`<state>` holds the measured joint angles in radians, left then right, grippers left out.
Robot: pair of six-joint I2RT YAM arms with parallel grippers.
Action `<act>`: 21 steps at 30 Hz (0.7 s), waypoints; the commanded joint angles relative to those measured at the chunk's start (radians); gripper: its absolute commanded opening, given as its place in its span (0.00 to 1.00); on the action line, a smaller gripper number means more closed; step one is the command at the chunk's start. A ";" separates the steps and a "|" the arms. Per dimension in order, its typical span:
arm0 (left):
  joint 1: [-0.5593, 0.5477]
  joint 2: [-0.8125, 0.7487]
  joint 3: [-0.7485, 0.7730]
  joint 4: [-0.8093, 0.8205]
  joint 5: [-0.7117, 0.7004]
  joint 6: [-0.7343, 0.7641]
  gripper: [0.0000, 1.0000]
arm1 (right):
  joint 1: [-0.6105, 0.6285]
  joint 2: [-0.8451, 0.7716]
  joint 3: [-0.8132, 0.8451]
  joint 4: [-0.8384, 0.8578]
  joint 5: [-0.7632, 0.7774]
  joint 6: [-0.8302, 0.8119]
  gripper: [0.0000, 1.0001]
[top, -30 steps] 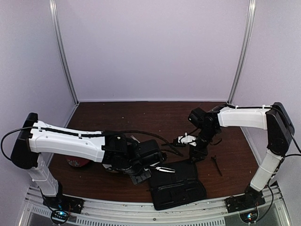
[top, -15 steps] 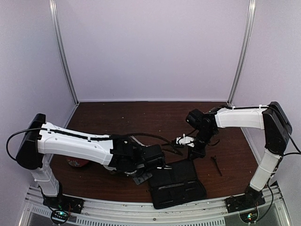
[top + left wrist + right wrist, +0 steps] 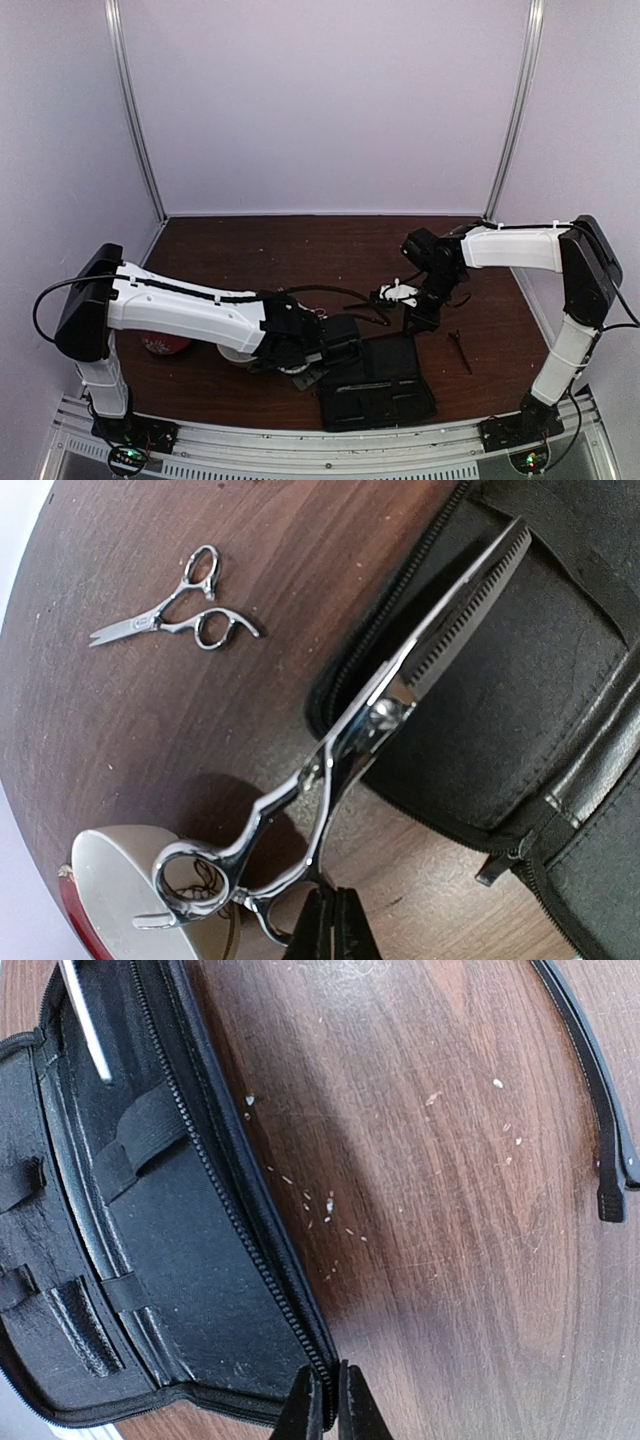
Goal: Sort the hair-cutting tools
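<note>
While the left gripper [image 3: 327, 905] is gripping long silver toothed metal scissors [image 3: 385, 715], centre frame over the black rectangular zip pouch [image 3: 520, 700], the right gripper [image 3: 328, 1375] is gripping the pouch's far right corner.

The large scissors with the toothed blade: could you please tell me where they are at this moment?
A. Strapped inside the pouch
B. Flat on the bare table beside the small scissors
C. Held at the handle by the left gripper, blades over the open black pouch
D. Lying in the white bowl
C: the left gripper is shut on the handle of the large scissors, whose blades reach over the open black pouch.
</note>
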<state>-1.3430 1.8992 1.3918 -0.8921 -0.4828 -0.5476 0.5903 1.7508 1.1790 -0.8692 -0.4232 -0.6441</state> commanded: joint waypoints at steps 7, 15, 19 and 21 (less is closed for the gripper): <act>0.027 0.065 0.038 -0.010 -0.007 -0.038 0.00 | -0.012 -0.004 0.029 0.003 -0.008 0.020 0.00; 0.032 0.116 0.080 0.029 0.056 0.006 0.00 | -0.017 -0.004 0.032 -0.006 -0.037 0.024 0.00; 0.033 0.148 0.119 0.049 0.103 0.019 0.00 | -0.017 -0.003 0.033 -0.010 -0.047 0.023 0.00; 0.034 0.155 0.134 0.057 0.115 0.021 0.00 | -0.018 -0.006 0.033 -0.011 -0.055 0.023 0.00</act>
<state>-1.3151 2.0338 1.4792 -0.8726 -0.4152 -0.5465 0.5774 1.7508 1.1873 -0.8787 -0.4477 -0.6353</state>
